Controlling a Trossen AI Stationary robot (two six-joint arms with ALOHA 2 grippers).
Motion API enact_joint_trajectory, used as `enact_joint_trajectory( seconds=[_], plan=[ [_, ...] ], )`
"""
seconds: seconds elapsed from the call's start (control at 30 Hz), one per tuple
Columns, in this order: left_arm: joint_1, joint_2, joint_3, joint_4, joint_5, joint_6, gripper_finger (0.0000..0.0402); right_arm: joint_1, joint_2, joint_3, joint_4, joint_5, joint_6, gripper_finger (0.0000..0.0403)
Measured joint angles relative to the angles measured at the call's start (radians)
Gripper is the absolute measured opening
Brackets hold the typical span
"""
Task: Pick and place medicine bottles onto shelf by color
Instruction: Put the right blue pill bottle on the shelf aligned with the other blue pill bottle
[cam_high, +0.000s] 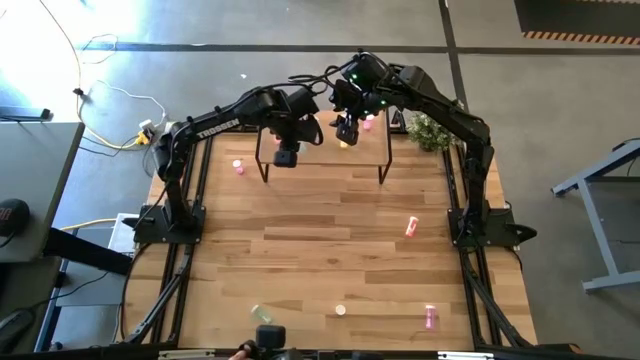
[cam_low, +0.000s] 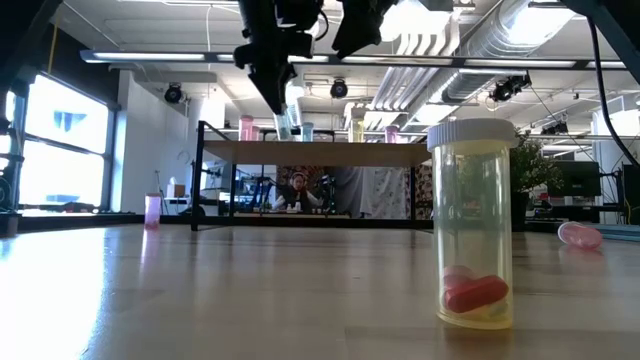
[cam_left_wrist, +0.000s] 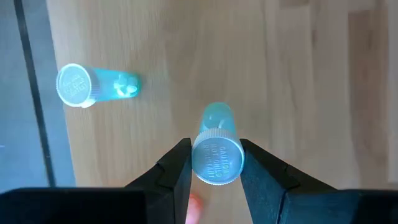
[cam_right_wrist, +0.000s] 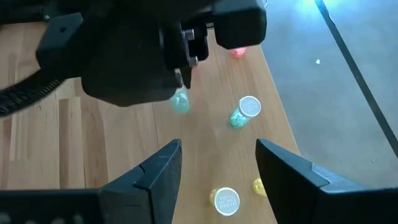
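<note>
The shelf (cam_high: 325, 150) stands at the table's far side, and several small bottles stand on its wooden top. Among them are a green bottle (cam_left_wrist: 78, 85) and a yellow bottle (cam_right_wrist: 225, 199). My left gripper (cam_left_wrist: 216, 171) hangs over the shelf's left part, shut on a second green bottle (cam_left_wrist: 216, 149), also seen as the green bottle (cam_low: 285, 124) in the low view. My right gripper (cam_right_wrist: 217, 168) hovers open above the shelf's middle and holds nothing. More bottles are on the table: pink bottle (cam_high: 238, 167), pink bottle (cam_high: 411, 228), yellow bottle (cam_low: 470, 225). My left gripper pinches the green bottle by its white cap (cam_left_wrist: 217, 163), one finger (cam_left_wrist: 180, 165) on each side. The fingers come from above, pointing down. The bottle hangs below them, slightly tilted, its base close to the shelf top (cam_left_wrist: 292, 74). I cannot tell whether the base touches the shelf.
A potted plant (cam_high: 432, 130) stands right of the shelf. Loose bottles lie near the table's near edge: green (cam_high: 258, 313), yellow (cam_high: 340, 310), pink (cam_high: 430, 317). The two grippers are close together over the shelf. A person shows in the room beyond the shelf (cam_low: 296, 190).
</note>
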Motion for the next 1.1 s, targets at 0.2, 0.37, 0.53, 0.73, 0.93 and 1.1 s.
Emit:
enact_joint_trajectory(
  seconds=[0.2, 0.37, 0.53, 0.73, 0.93, 1.1],
  plan=[
    [0.002, 0.003, 0.000, 0.007, -0.014, 0.045, 0.0107, 0.000, 0.000, 0.000, 0.000, 0.000, 0.005, 0.0197],
    [0.009, 0.003, 0.000, 0.007, -0.047, 0.084, 0.0107, 0.000, 0.000, 0.000, 0.002, 0.000, 0.005, 0.0197],
    [0.010, 0.003, 0.000, 0.020, -0.051, 0.110, 0.0107, 0.000, 0.000, 0.000, 0.003, 0.000, 0.005, 0.0197],
    [0.002, 0.006, 0.000, 0.023, -0.018, 0.123, 0.0107, 0.000, 0.000, 0.000, 0.003, 0.000, 0.005, 0.0197],
    [-0.001, 0.008, 0.000, 0.024, -0.015, 0.138, 0.0108, 0.000, 0.000, 0.000, 0.004, 0.000, 0.005, 0.0197],
    [0.000, 0.008, 0.000, 0.024, -0.026, 0.148, 0.0110, 0.000, 0.001, 0.000, 0.004, 0.000, 0.005, 0.0197]
  ],
)
